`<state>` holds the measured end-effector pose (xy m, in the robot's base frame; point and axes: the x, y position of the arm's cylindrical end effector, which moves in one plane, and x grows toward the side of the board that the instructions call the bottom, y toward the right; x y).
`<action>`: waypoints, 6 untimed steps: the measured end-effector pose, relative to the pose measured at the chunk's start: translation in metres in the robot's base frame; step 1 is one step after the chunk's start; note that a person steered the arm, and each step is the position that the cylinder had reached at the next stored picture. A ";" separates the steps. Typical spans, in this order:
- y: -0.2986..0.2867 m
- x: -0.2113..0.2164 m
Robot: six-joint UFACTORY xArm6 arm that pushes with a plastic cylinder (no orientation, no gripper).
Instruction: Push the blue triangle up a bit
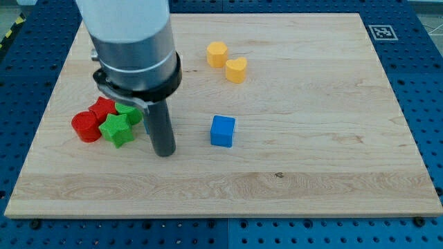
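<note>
My tip [165,153] rests on the wooden board [311,173], left of centre. A blue cube [223,131] sits about 80 px to the tip's right. A blue piece, perhaps a triangle, shows partly hidden behind the rod, on its left side; the arm's wide body hides part of the board at the view's upper left. A green star [116,130] lies just left of the tip, with a second green block [129,113] behind it, close to the rod.
A red cylinder [86,126] and a red star [104,108] are clustered with the green blocks at the left. A yellow hexagon [217,53] and a yellow heart [236,70] sit near the view's top centre. A marker tag [382,32] is at the top right corner.
</note>
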<state>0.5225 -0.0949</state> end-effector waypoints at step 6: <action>0.004 -0.084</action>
